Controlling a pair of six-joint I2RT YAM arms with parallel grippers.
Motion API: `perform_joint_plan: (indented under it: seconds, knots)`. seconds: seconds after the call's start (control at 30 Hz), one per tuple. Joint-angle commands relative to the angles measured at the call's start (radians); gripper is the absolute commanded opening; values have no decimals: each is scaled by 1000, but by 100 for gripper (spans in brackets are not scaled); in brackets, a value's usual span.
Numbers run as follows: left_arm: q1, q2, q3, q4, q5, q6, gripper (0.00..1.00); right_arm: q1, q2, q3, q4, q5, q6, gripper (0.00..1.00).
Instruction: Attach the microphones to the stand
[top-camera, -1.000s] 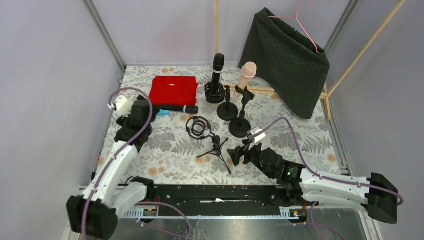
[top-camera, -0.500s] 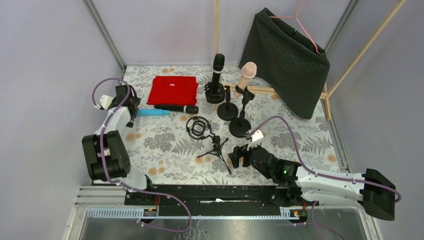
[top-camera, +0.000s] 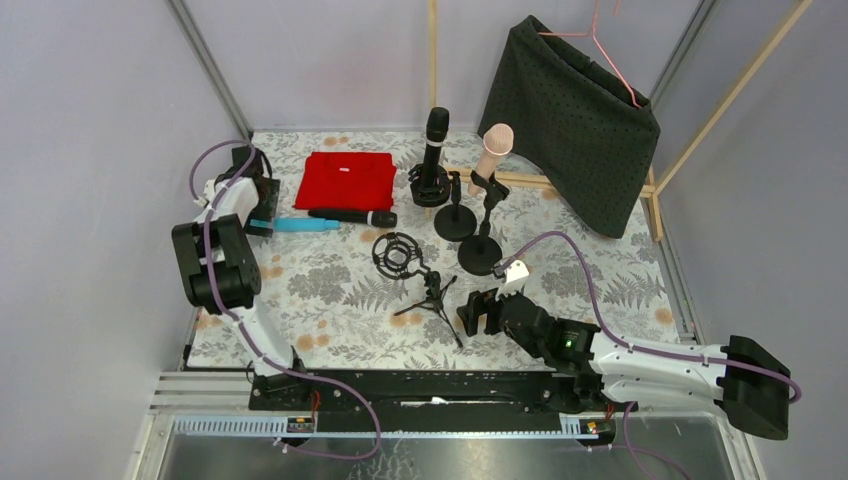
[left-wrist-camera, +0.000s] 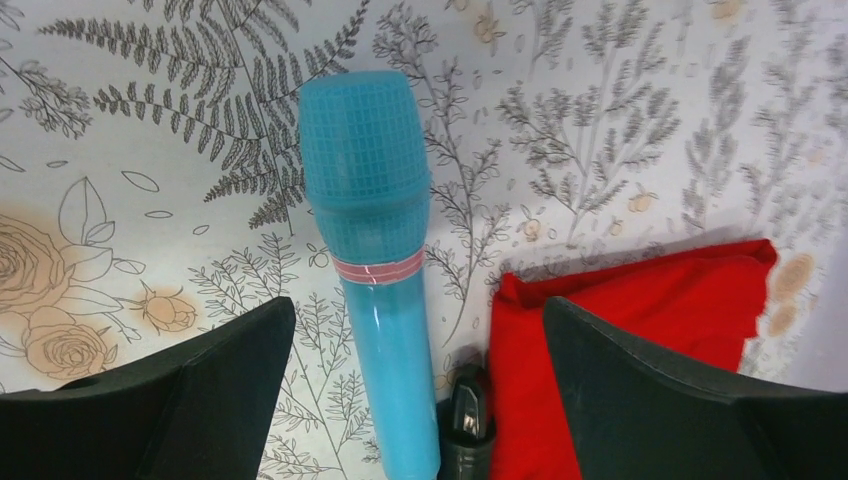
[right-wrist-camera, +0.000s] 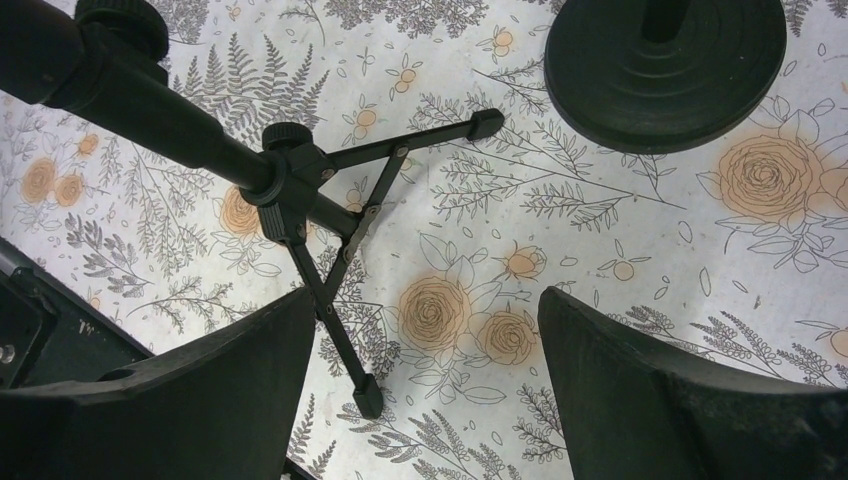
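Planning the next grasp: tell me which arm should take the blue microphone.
Left. The left end effector is open over the blue microphone; the right end effector is over the tripod, well away.

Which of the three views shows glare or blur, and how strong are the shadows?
Top external: even light, faint shadows, everything sharp. Left wrist: a pale sheen on the blue microphone, the cloth's pattern at the upper right blurred. Right wrist: the tripod stand is sharp; the near fingers are dark, with little detail.
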Motion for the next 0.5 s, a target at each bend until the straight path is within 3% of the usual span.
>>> perform_joint_plan:
  seconds: [0.0,0.23,0.47]
  knots:
    - [3,95,119,-169,25,-85,99,6,15,-6,10,55,31,89]
    - [3,172,155,-194,47,-117,98,6,24,0,-1,56,42,89]
    - [1,219,175,-195,69,-122,81,6,8,-2,-11,66,42,89]
